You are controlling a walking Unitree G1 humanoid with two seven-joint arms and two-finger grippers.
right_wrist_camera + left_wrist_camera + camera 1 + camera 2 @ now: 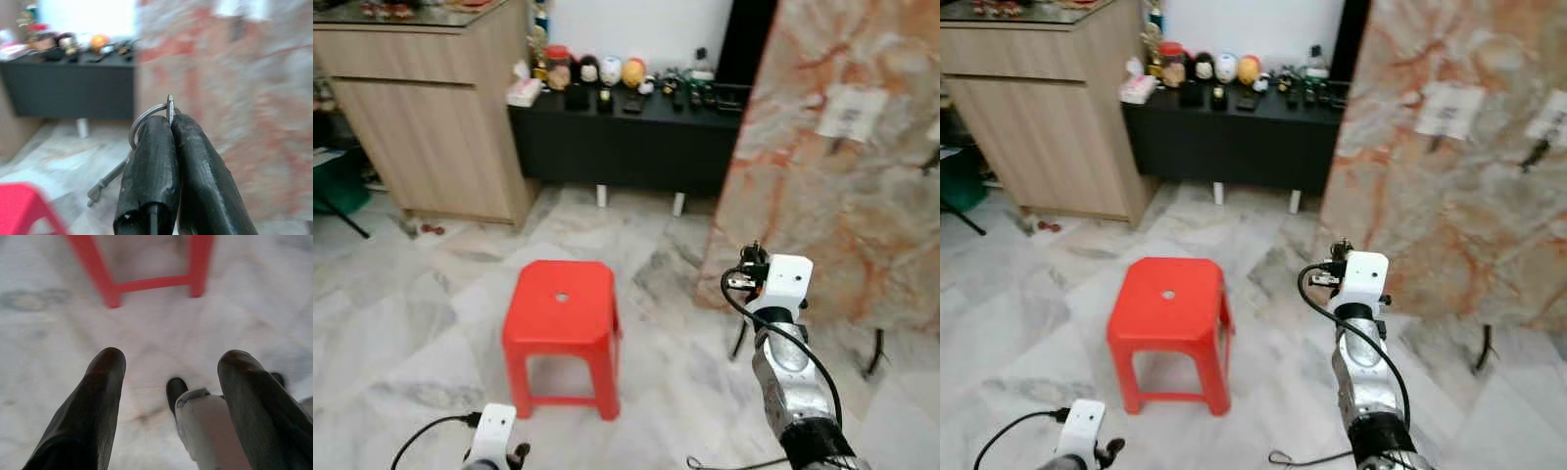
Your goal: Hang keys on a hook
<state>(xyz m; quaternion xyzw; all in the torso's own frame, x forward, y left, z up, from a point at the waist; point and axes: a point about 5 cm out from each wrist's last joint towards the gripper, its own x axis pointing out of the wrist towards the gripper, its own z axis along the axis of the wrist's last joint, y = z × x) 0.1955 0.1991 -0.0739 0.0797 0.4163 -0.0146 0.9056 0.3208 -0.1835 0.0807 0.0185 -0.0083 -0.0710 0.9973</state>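
Right end effector (168,127) is pinched tight on the keys (142,142) by the ring, so the key hangs free, raised lower right of the frame toward the marble panel (842,166). Left end effector (171,377) gapes empty, bottom left by the red stool (561,318)

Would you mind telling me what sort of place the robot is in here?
Probably a home living area: marble-look tiled floor, a red plastic stool, a wooden cabinet, and a low black console crowded with small ornaments.
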